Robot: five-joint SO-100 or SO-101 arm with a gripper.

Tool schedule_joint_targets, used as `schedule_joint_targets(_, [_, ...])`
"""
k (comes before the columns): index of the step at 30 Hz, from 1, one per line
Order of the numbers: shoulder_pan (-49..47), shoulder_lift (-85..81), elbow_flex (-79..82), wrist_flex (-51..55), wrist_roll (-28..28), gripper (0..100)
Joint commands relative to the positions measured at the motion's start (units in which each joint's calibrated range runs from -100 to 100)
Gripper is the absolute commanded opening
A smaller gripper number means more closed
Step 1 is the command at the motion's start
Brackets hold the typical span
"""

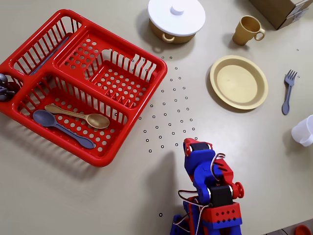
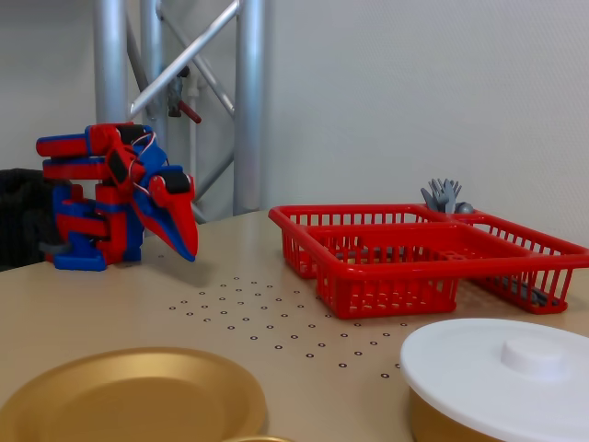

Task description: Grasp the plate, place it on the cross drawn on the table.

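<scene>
The pale yellow plate (image 1: 238, 82) lies flat on the beige table (image 1: 73, 196) at the right in the overhead view. It fills the near left corner of the fixed view (image 2: 129, 396). My red and blue arm is folded low at the table's front edge. Its gripper (image 1: 190, 143) points down at the table beside the black dots (image 1: 171, 112), about a plate's width from the plate. In the fixed view the gripper (image 2: 189, 250) has its jaws together and holds nothing. I cannot make out the cross.
A red dish rack (image 1: 88, 78) with two spoons (image 1: 78, 117) fills the left. A white-lidded pot (image 1: 176, 17), a yellow mug (image 1: 248, 30) and a cardboard box (image 1: 283, 10) stand at the back. A grey fork (image 1: 288, 90) and a white cup (image 1: 305, 131) lie right of the plate.
</scene>
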Motion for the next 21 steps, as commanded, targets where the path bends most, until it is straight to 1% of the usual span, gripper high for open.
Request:
schedule_joint_targets(1, [0.8, -0.5, 1.0, 0.2, -0.3, 0])
schedule_joint_targets(21, [0.8, -0.4, 1.0, 0.3, -0.7, 0])
